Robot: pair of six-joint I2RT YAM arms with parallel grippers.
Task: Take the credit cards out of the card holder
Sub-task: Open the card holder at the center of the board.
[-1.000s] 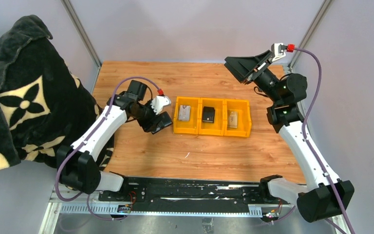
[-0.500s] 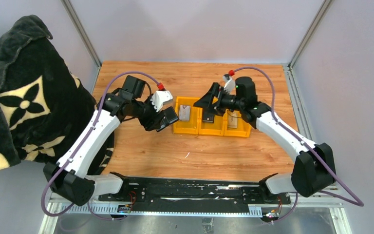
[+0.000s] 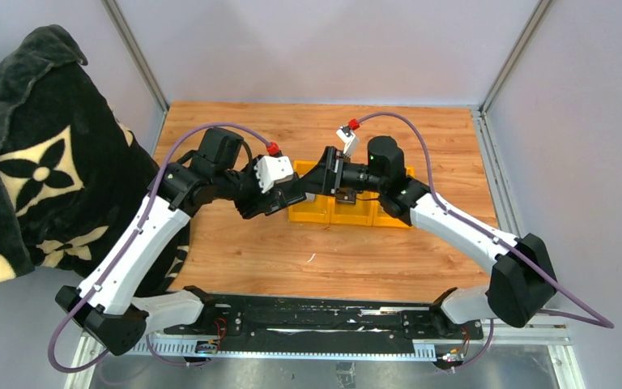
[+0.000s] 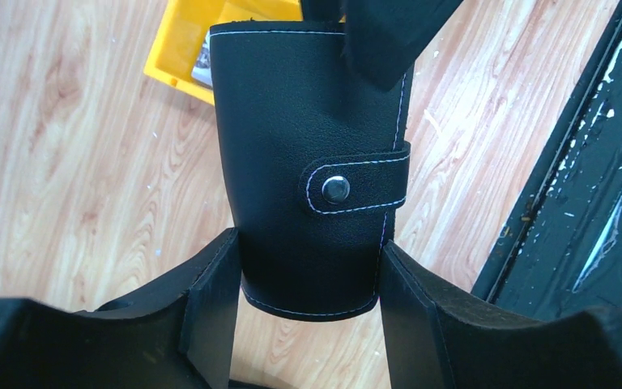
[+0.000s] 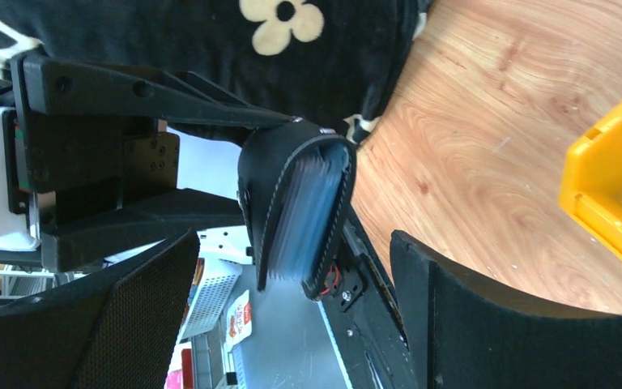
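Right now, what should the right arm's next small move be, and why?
Probably close the right gripper on the card holder to take it over from the left gripper. The left gripper clamps the card holder, its strap is snapped shut, and the right jaws stand open either side of the holder, gripping nothing.

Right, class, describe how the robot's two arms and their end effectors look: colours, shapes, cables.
The left arm and right arm have white links with black joints; a purple cable with a red plug runs along each. The left end effector and right end effector each have two broad black fingers.
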